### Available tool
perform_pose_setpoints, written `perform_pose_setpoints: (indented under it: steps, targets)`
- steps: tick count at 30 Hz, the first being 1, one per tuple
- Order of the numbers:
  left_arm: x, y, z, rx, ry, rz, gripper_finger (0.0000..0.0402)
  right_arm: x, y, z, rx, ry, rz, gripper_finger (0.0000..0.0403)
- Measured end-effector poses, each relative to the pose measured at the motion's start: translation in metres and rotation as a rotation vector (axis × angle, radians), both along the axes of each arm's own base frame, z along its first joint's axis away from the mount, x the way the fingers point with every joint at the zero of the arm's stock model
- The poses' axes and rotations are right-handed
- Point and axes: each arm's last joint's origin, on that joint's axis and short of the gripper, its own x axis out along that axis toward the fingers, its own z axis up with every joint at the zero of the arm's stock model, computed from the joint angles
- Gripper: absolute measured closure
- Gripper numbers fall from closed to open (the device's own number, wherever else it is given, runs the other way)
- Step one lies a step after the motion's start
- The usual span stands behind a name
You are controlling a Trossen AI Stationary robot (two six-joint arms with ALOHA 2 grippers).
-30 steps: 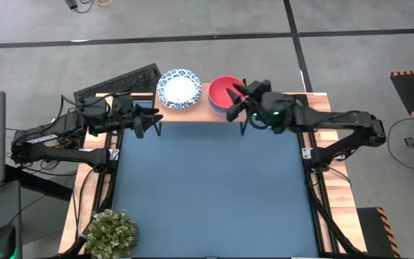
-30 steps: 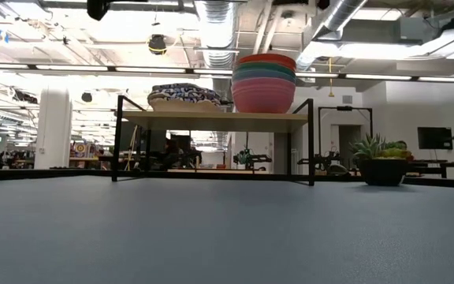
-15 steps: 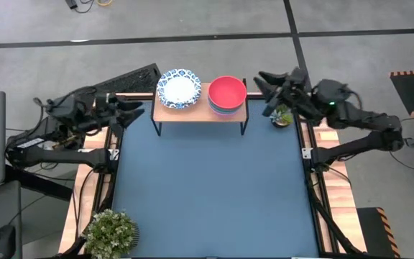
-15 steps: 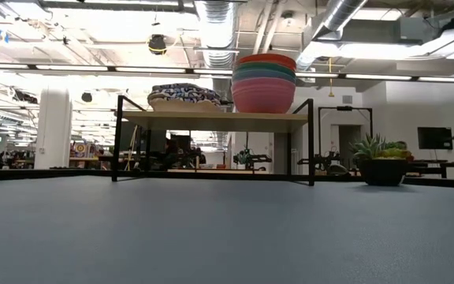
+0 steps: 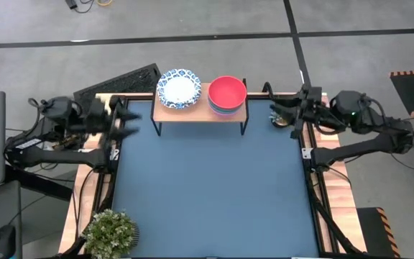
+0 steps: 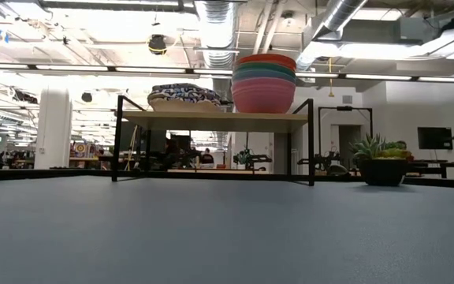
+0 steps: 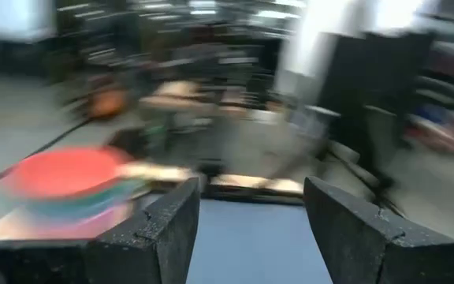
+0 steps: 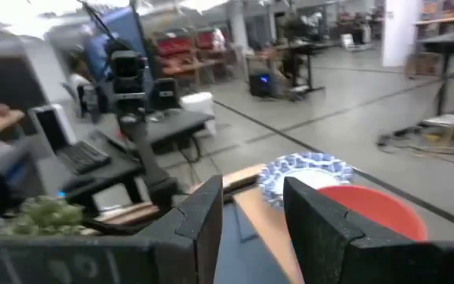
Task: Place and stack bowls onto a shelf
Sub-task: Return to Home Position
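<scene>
Well, both stacks sat on the shelf [image 5: 201, 109], patterned bowls [image 5: 179, 88] on its left half, the red-topped stack [image 5: 227, 93] on its right. At the far corners of the counter [image 5: 207, 194] hung the left arm [image 5: 63, 131] and right arm [image 5: 361, 121], jaws parted.

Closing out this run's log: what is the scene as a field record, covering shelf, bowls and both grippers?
shelf: far edge of table, centre
blue-patterned bowl: on shelf, left-arm side
colour stack: on shelf, right-arm side, red bowl on top
left gripper: open, empty, at table's left edge
right gripper: open, empty, over table's far right corner
</scene>
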Motion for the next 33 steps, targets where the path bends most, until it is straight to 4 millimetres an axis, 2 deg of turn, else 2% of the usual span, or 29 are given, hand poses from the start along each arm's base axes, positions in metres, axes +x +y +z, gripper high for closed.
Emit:
perform_pose_setpoints:
  steps: [3, 8, 13, 18, 21, 24, 28, 33]
  targets:
    - [-0.008, -0.005, -0.001, 0.074, -0.001, -0.110, 0.0188, -0.012, 0.001, -0.015, 0.006, -0.099, 0.043, 0.0243]
    - [-0.026, -0.008, -0.026, 0.060, -0.037, -0.108, 0.0188, -0.027, 0.004, -0.049, 0.014, -0.217, 0.112, 0.0243]
    - [-0.046, -0.011, -0.062, -0.013, -0.238, -0.131, 0.0188, -0.031, 0.005, -0.091, 0.029, -0.287, 0.148, 0.0243]
    - [-0.057, -0.013, -0.108, -0.113, -0.272, -0.149, 0.0188, -0.034, 0.006, -0.131, 0.050, -0.314, 0.171, 0.0243]
    - [-0.049, -0.014, -0.119, -0.133, -0.220, -0.226, 0.0188, -0.039, 0.007, -0.151, 0.044, -0.357, 0.200, 0.0243]
    - [-0.042, -0.014, -0.122, -0.110, -0.188, -0.278, 0.0188, -0.043, 0.006, -0.172, 0.050, -0.381, 0.201, 0.0243]
    - [-0.035, -0.013, -0.143, -0.106, -0.143, -0.268, 0.0188, -0.045, 0.008, -0.202, 0.043, -0.371, 0.224, 0.0243]
    - [-0.019, -0.010, -0.173, -0.151, -0.075, -0.243, 0.0188, -0.038, 0.011, -0.237, 0.070, -0.341, 0.264, 0.0243]
